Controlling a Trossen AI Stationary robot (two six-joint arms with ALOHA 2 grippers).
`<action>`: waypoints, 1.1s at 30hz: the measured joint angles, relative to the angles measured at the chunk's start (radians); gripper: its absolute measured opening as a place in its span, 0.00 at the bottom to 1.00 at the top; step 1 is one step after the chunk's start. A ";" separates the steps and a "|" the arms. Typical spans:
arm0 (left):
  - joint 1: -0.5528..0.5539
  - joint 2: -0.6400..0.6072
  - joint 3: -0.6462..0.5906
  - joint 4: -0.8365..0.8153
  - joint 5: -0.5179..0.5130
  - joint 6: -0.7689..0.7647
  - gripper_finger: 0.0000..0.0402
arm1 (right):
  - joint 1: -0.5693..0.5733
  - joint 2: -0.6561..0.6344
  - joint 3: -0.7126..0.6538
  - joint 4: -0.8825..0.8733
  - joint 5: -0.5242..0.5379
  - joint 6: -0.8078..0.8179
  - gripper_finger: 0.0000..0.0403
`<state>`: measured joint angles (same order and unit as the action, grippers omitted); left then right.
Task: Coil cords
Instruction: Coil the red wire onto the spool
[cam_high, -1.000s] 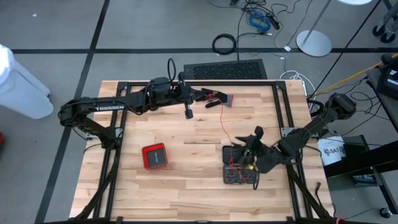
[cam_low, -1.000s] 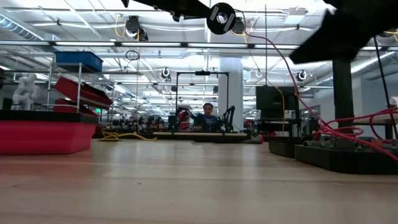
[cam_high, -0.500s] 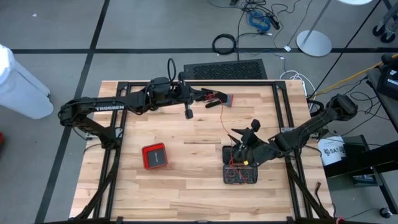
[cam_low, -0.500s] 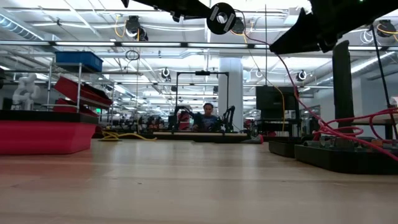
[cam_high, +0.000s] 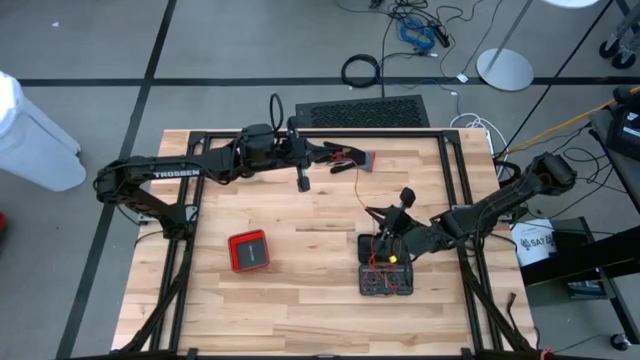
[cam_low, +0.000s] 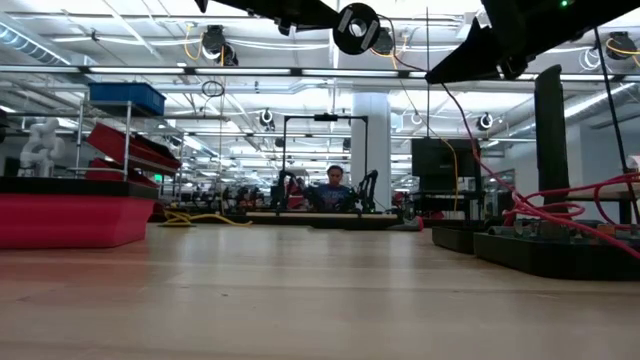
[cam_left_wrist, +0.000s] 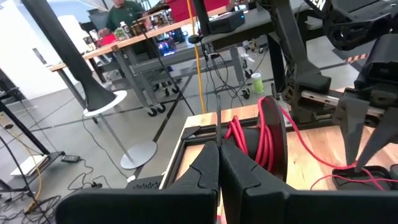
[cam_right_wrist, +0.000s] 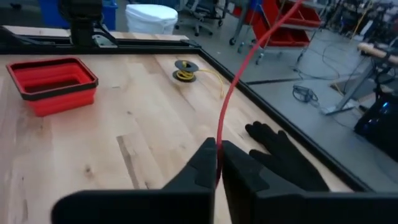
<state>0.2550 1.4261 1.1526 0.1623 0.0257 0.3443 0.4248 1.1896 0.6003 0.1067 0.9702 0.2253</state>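
A red cord (cam_high: 359, 192) runs from a black spool (cam_left_wrist: 264, 134) near the table's far edge to a black tray (cam_high: 386, 282) at the near right. The tray holds more thin cords. My left gripper (cam_high: 323, 149) hangs above the table, shut, with the spool right ahead of its fingertips (cam_left_wrist: 217, 158). My right gripper (cam_high: 380, 217) is over the tray's far end, pointing toward the table's left, and is shut on the red cord (cam_right_wrist: 219, 146). In the low view the spool (cam_low: 355, 28) and the right gripper (cam_low: 440, 75) are both high above the table. My left gripper is shut at the spool's near side, where a thin dark edge (cam_left_wrist: 217, 127) rises from between its fingers. I cannot tell which part of the spool that is. The spool hangs clear of the table. My right gripper pinches the red cord (cam_right_wrist: 218, 163) between its two fingers partway along its run, coming nearly level from the table's right, with the fingers across the cord. From the fingers the cord rises in a smooth curve (cam_right_wrist: 249, 56) toward the spool, clear of the table.
A red tray (cam_high: 248, 250) sits at the near left. In the right wrist view a black glove (cam_right_wrist: 280, 155) lies by the far frame rail and a small spool of yellow cord (cam_right_wrist: 183, 70) lies on the wood beyond it. A tall black post (cam_low: 550, 150) stands by the black tray.
My right gripper has moved from over the black tray toward the table's left and far edge, has risen a little and has rolled. Its fingers, wide apart before, have shut on the red cord. My left gripper and the spool have kept still.
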 joint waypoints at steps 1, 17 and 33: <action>0.000 0.000 0.000 0.000 0.002 -0.001 0.00 | -0.006 0.000 0.000 -0.001 0.010 -0.002 0.01; -0.014 0.000 -0.001 0.032 0.053 -0.053 0.00 | -0.219 0.069 0.000 0.104 -0.196 -0.020 0.00; -0.015 0.000 -0.001 0.031 0.053 -0.060 0.00 | -0.342 0.192 0.094 0.272 -0.271 -0.154 0.00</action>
<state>0.2398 1.4265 1.1519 0.1928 0.0784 0.2846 0.0831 1.3819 0.6944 0.3786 0.6987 0.0716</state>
